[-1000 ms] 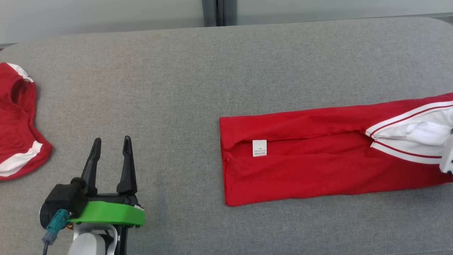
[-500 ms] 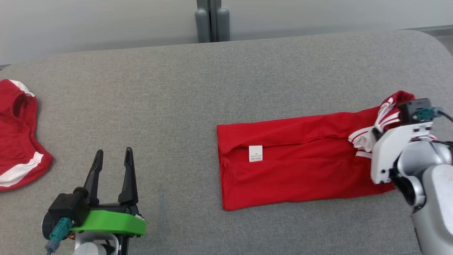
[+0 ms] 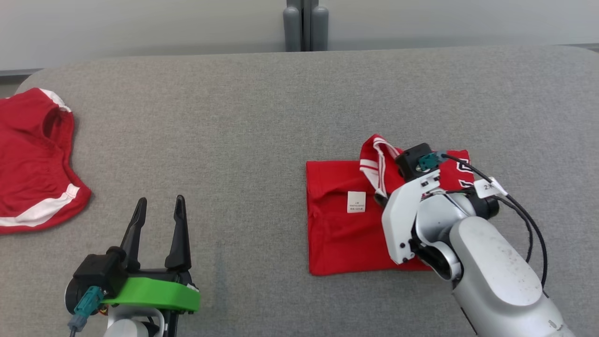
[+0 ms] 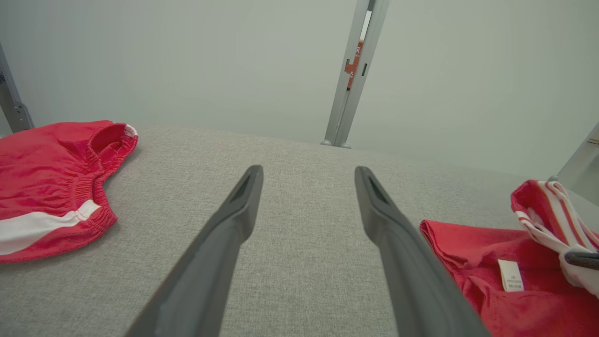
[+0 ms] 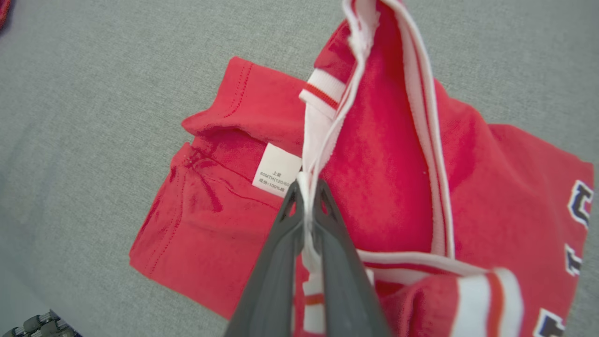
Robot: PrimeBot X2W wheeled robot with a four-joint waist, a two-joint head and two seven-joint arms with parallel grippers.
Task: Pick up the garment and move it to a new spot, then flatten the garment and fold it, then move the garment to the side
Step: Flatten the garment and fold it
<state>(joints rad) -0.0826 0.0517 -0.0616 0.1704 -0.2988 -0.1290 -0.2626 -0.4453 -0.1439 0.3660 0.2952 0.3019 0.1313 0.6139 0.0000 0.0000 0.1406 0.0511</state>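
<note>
Swung leftward over the red garment [image 3: 337, 234], right claw [image 5: 306, 189] pinches its lifted edge; left claw [image 3: 159, 203] rests spread.

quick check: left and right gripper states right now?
Left gripper: open, holding nothing.
Right gripper: shut on a white-trimmed edge of the red shirt.

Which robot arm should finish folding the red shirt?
The right arm. The right gripper is shut on the white striped trim of the red shirt, held up over it. The left gripper is open, off to the side above the grey padded table.
</note>
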